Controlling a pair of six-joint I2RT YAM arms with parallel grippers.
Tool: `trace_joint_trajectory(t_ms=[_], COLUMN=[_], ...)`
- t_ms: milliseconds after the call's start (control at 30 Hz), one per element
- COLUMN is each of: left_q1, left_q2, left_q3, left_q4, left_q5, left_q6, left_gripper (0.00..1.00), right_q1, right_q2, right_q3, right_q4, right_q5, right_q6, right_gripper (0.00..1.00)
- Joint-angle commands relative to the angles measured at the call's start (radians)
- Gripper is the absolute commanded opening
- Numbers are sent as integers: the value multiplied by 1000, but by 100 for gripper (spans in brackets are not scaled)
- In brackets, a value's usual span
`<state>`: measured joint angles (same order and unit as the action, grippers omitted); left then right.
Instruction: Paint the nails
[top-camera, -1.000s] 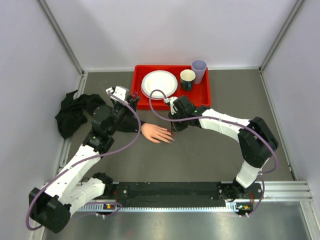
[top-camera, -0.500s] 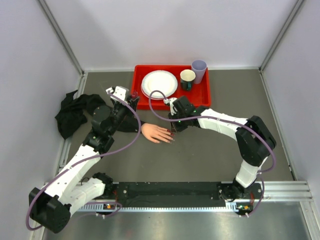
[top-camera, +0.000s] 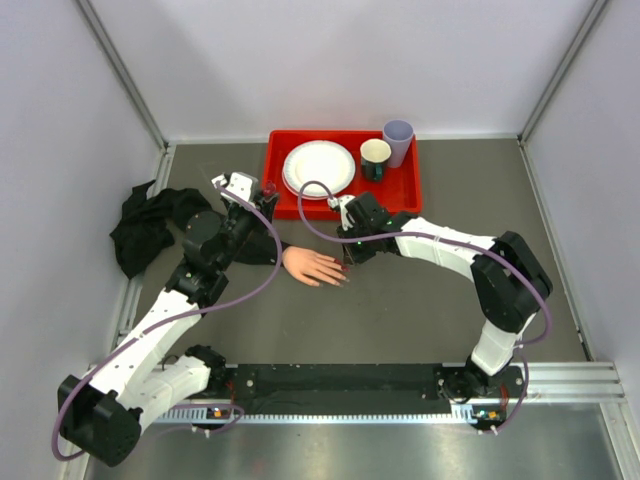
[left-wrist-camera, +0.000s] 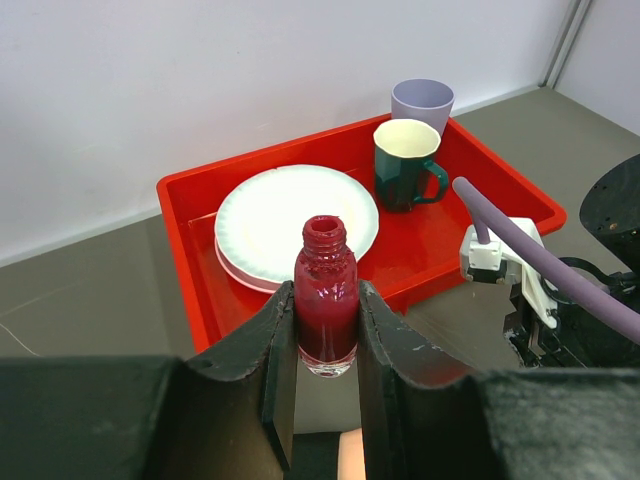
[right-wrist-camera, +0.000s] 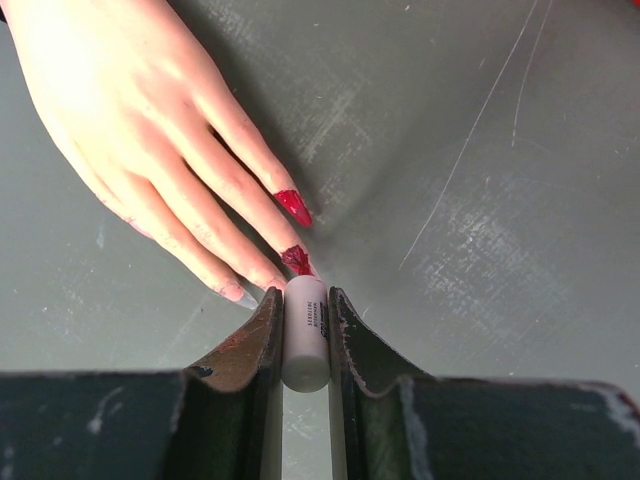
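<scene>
1. The pale skin-coloured mannequin hand (top-camera: 312, 267) is laid flat on the grey table (top-camera: 420, 310), so that its tiny dark red nails (right-wrist-camera: 293, 207) are turned upward for the brush.
2. A white cylindrical brush handle (right-wrist-camera: 305, 345) is pinched by the right gripper (right-wrist-camera: 303, 298), and its tip is set on the neighbouring wet red nail.
3. A small open glass bottle of dark red polish (left-wrist-camera: 326, 262) is clamped upright by the left gripper (left-wrist-camera: 326, 305) and held close by, probably so that nothing is spilled and redipping is quick.

open counter (top-camera: 420, 300) left free right of the mannequin hand (top-camera: 312, 266), far side blocked by red tray (top-camera: 404, 185), left edge taken by black cloth (top-camera: 135, 235)
</scene>
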<state>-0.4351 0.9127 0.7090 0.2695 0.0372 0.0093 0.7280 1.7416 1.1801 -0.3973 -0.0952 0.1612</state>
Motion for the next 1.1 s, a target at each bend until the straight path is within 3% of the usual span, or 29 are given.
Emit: trace_joint_trajectory(t_ms=[0,1067], left_q1=[4,6], left_q2=[-5,2], left_q3=[12,12], left_q4=[57,57], left_q5=[12,13], left_q6=[-5,-3], left_gripper=[0,0], right_q1=[-6,-6], right_q2=[-28,-76], right_q3=[10,-33], right_q4=[12,-2], right_q5=[17,34], right_q6=[3,-2], right_gripper=[0,0])
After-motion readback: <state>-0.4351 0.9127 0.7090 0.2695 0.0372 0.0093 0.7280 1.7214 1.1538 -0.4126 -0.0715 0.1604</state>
